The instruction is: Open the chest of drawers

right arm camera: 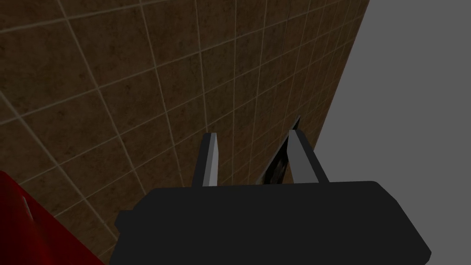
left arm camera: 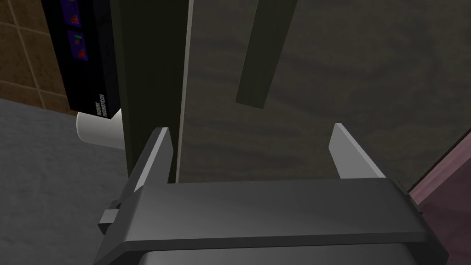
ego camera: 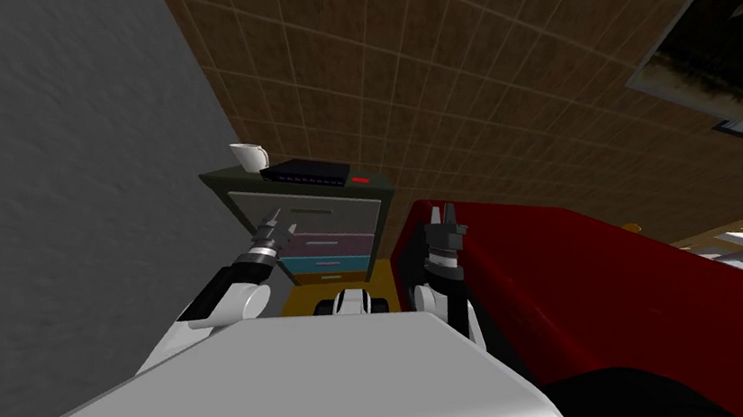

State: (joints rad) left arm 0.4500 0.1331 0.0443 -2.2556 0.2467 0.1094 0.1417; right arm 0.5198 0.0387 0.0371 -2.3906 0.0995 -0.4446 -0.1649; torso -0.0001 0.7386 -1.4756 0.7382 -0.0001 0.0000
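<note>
**Chest of drawers in the corner, left end effector open at its top drawer**

The chest of drawers (ego camera: 329, 241) stands against the brown tiled wall (ego camera: 435, 65). It sits in the corner between the grey wall (ego camera: 35, 127) on its left and the red bed (ego camera: 622, 291) on its right. Its front faces me and its drawers are stacked one above another. From the top they are a grey one, a mauve one, a teal one and a yellow-orange one. Each front is wider than it is tall, and its bar handle runs lengthwise across it. In the head view the fronts look level with one another.

The top drawer (left arm camera: 322, 92) has a dull grey-brown face with a dark bar handle (left arm camera: 264, 50).

The left end effector (left arm camera: 250, 138) is held close before this face with its fingers (left arm camera: 158, 152) spread wide. Nothing is between them. The handle lies ahead of the fingertips, in line with the gap and clear of both blades. One finger sits over the seam between the drawer's edge and the chest's dark frame. Whether it touches there I cannot tell.

On the chest's dark top rest a white cup (ego camera: 248, 156) towards the grey wall and a flat black box (ego camera: 324, 176) beside it.

The right end effector (ego camera: 447, 221) is raised over the bed's near edge, just beside the chest. Its fingers are apart by a narrower gap and hold nothing.
</note>
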